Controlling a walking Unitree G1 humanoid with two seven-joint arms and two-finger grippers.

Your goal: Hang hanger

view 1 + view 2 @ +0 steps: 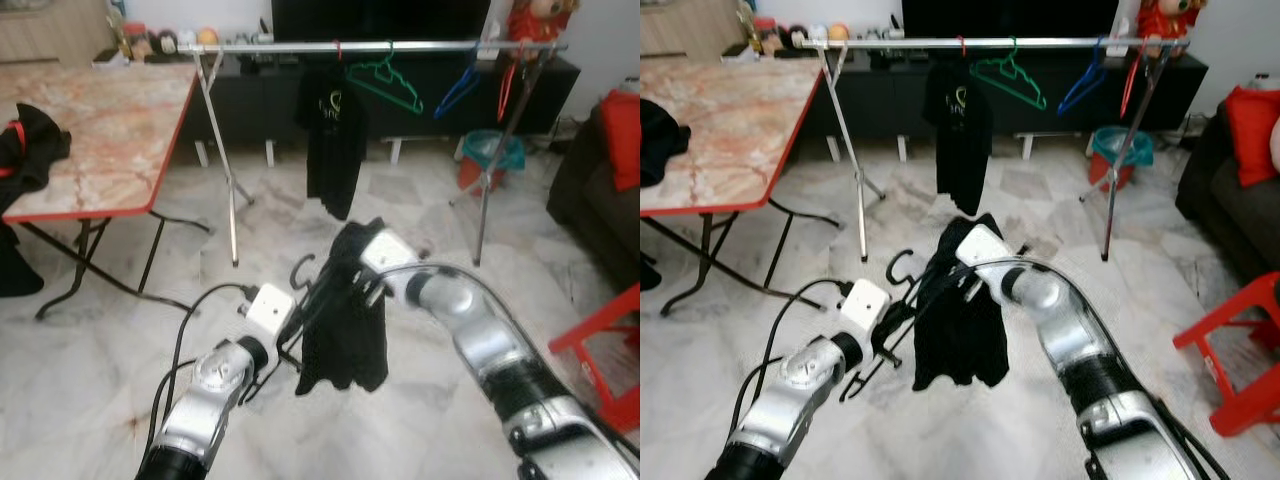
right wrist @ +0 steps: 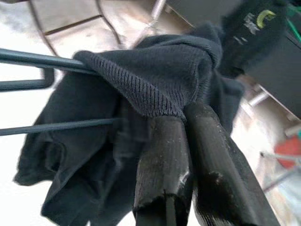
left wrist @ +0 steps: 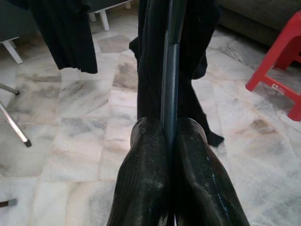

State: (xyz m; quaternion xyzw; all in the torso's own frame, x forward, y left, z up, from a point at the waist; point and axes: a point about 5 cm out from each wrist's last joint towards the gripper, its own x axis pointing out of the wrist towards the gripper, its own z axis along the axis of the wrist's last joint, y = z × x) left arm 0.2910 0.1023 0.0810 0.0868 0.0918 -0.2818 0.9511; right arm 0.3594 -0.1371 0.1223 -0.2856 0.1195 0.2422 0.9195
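White-grey marble floor point(image 1: 90, 400) tiles everywhere, glossy and veiny. The rack point(image 1: 380, 46) is the landmark: a thin silver metal rail on crossed legs, standing in front of a long black cabinet point(image 1: 420, 100). On the rail hang a black tee point(image 1: 335, 140) with a small yellow-green print, a green wire hanger point(image 1: 385, 82), a blue one point(image 1: 458, 90) and a red one point(image 1: 506, 85). Left of the rack is a folding counter point(image 1: 100, 130) with a pinkish marble-look top and red edge, dark cloth point(image 1: 30, 150) bunched on its left end. Right of the rack: a dark sofa point(image 1: 590, 190), and nearer the camera a red plastic stool point(image 1: 610, 350).

Well in front of the rack, both silver arms reach in toward each other over the floor. The hanger point(image 1: 300, 300) is black wire, hook curling toward the rack, with a black knit shirt point(image 1: 345, 340) drooping off it. The left gripper point(image 3: 169, 141) is clenched on a thin hanger bar. The right gripper point(image 2: 188, 127) pinches the shirt's ribbed fabric right beside the hanger wire.
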